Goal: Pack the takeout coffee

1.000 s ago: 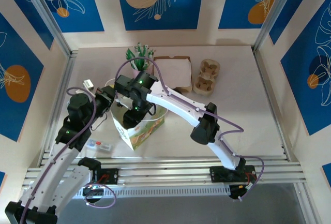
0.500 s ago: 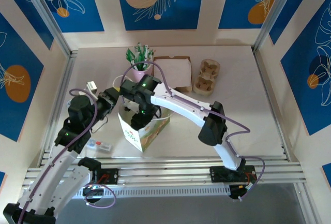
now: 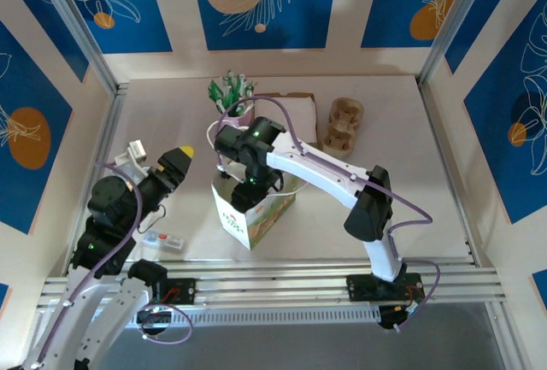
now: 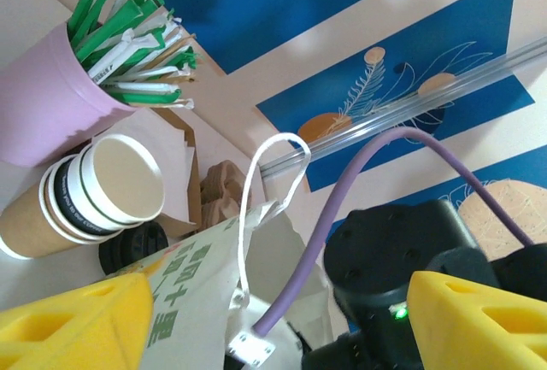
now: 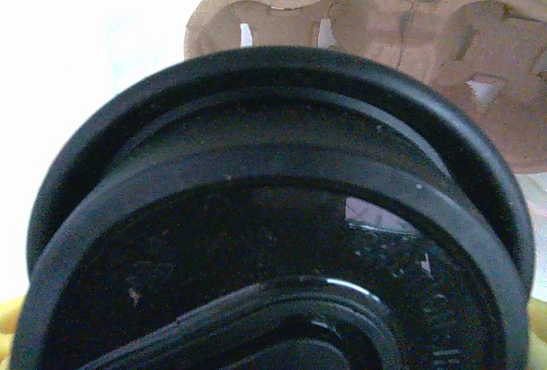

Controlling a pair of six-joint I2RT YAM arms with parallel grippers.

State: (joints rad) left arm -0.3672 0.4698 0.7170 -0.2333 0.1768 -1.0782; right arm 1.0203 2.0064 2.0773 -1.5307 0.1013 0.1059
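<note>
The takeout coffee's black lid (image 5: 273,242) sits right up against the right wrist camera, and its cup body is hidden below. My right gripper (image 3: 250,184) reaches down into the mouth of the white paper bag (image 3: 256,216) and is shut on the coffee. A yellow fingertip (image 5: 8,340) shows at each bottom corner, beside the lid. My left gripper (image 3: 175,165) hangs to the left of the bag, apart from it. In the left wrist view the left gripper (image 4: 282,319) is open with nothing between its yellow fingers. It faces the bag (image 4: 188,302) and its white cord handle (image 4: 256,182).
A pink cup of straws (image 3: 232,105) stands behind the bag, with stacked lidless paper cups (image 4: 94,190) and loose black lids (image 4: 132,246) beside it. A cardboard cup carrier (image 3: 342,126) and a flat box (image 3: 295,118) lie at the back. A small packet (image 3: 162,240) lies front left.
My left gripper has opened, let go of the bag and risen a little. The right arm and the bag have shifted to the right.
</note>
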